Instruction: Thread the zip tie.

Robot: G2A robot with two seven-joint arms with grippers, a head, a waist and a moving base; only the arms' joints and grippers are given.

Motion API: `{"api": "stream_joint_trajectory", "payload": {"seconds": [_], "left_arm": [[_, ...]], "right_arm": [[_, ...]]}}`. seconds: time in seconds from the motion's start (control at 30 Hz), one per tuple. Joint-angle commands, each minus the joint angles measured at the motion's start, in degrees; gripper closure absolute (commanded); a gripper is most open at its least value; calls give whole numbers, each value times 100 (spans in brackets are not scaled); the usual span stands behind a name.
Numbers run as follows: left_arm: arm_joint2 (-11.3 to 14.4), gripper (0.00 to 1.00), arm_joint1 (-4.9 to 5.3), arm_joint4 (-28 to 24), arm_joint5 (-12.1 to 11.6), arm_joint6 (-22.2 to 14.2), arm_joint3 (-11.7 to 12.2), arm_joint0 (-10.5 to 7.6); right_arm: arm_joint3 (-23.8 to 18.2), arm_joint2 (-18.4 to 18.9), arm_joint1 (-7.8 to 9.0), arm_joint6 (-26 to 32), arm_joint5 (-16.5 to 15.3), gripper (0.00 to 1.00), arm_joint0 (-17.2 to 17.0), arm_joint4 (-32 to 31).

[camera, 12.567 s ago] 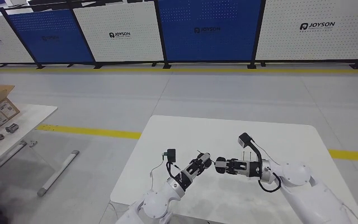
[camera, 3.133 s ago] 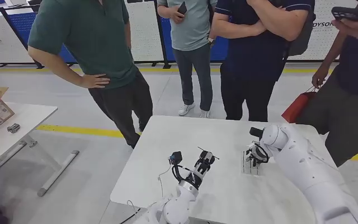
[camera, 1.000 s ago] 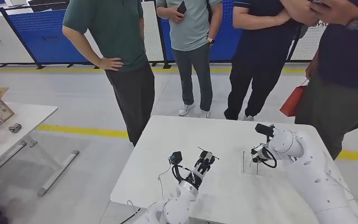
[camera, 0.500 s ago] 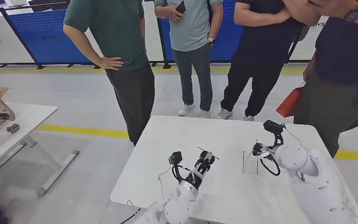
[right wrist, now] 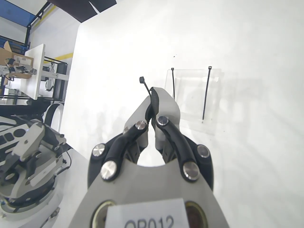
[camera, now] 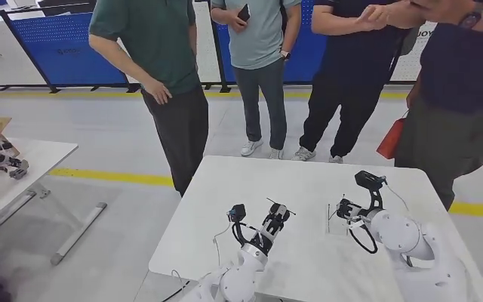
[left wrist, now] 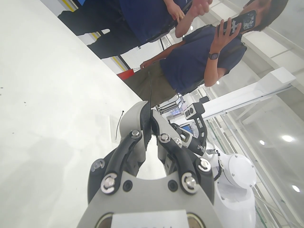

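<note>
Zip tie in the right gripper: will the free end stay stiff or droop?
Likely stiff: the zip tie juts only a short, nearly straight stub past the right gripper. It looks thin and probably very light, so it may pivot in the grip if nudged.
</note>
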Motion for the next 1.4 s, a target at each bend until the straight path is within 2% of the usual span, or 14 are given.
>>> {"api": "stream_joint_trajectory", "payload": {"seconds": [0.0, 0.17, 0.27, 0.4, 0.47, 0.5, 0.9, 0.97, 1.1, 1.23, 1.37], "left_arm": [[0, 100, 0, 0, 0, 0, 0, 0], [105, 100, -53, 183, 101, 136, 51, -66], [269, 100, -105, 409, 197, 241, 159, -136], [496, 100, -186, 715, 274, 425, 418, -267], [580, 100, -235, 846, 246, 631, 551, -343], [612, 100, -257, 863, 220, 718, 602, -364], [612, 100, -257, 863, 220, 718, 602, -364], [612, 100, -257, 863, 220, 718, 602, -364], [590, 100, -268, 1128, 267, 839, 650, -373], [660, 100, -301, 1402, 269, 857, 791, -399], [736, 100, -345, 1526, 221, 872, 958, -427]], "right_arm": [[-3, 10, -2, -130, -47, 100, -40, 32], [-189, 164, -22, -763, -10, 100, -293, 434], [-526, 247, -15, -1110, -15, 100, -599, 500], [-917, 331, -15, -1633, -2, 100, -1000, 575], [-1045, 348, -20, -1850, -7, 100, -1153, 636], [-1045, 348, -20, -1850, -7, 100, -1153, 636], [-1045, 348, -20, -1850, -7, 100, -1153, 636], [-1077, 361, -26, -2096, -99, 100, -1243, 685], [-1391, 418, -50, -2845, -217, 100, -1693, 888], [-1714, 362, -74, -3628, -357, 100, -2238, 908], [-1795, 195, -109, -4181, -353, 100, -2501, 814]]}}
